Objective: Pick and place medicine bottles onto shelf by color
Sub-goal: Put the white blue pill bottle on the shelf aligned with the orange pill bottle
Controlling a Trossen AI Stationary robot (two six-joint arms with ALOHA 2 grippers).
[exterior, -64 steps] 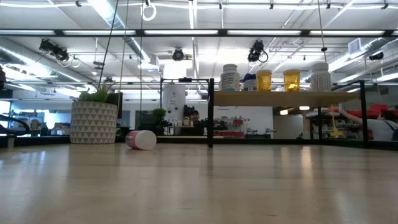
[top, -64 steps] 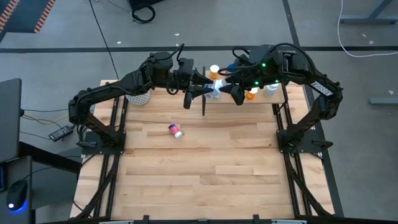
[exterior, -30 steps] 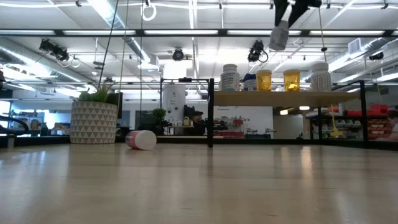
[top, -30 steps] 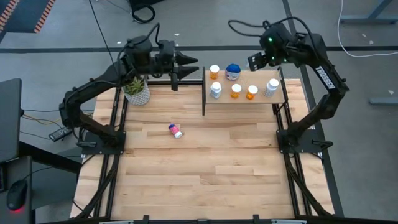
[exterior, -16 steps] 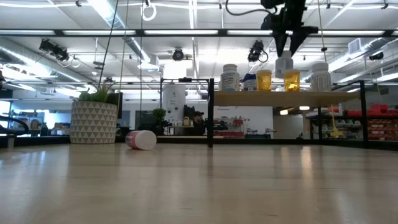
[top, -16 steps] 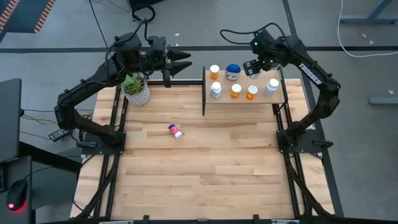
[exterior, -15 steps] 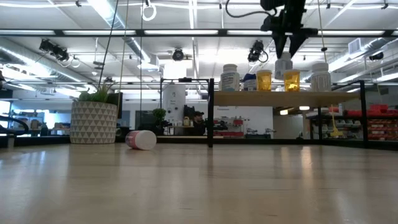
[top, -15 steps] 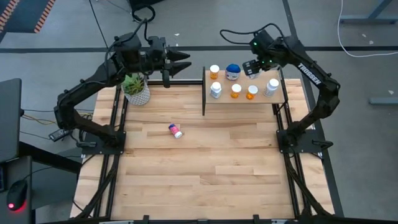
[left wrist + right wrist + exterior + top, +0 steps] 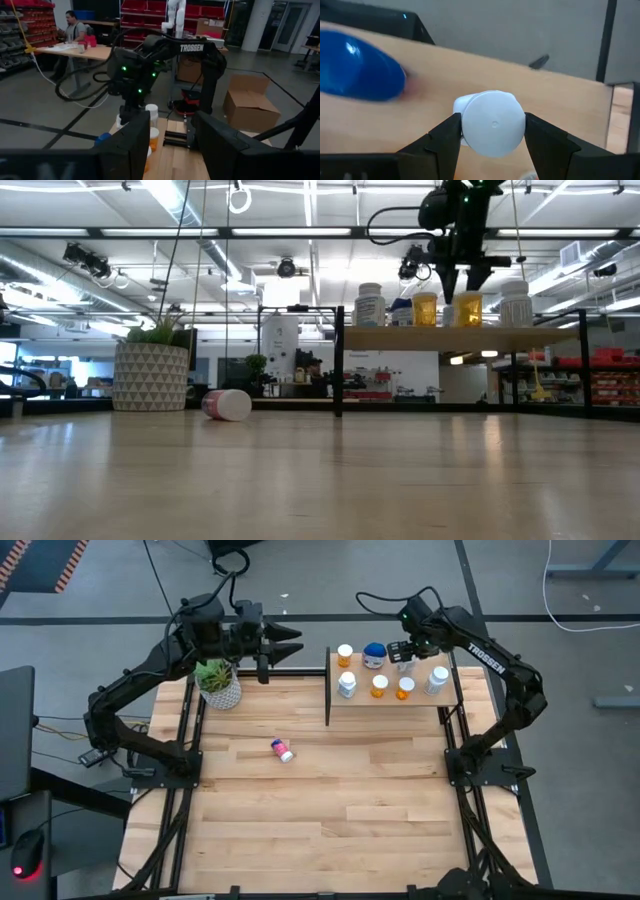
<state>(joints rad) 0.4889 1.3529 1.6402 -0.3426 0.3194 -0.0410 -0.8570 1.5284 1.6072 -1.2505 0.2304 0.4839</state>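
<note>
Wooden tabletop, workshop room behind with shelving and desks. Shelf sits at the far right of the table, roughly 1 o'clock from table centre in the high view. On it: a white-capped bottle at the near left, two orange bottles and in the near row, a white bottle at the near right, another orange one at the far left, and the blue rounded bottle next to it.

Right gripper is over the shelf's far row, just beside the blue bottle at its 3 o'clock. Right wrist view: fingers flank a white-capped bottle on the shelf top, cap seen from above; fingers look touching or nearly touching the cap sides, can't tell for sure if pinching.

Left gripper is raised past the table's far edge, near the potted plant, at 9 o'clock from the shelf; jaws spread apart, nothing between them.

Pink bottle lies on its side on the tabletop, well apart from the shelf, about 7 o'clock from it.
</note>
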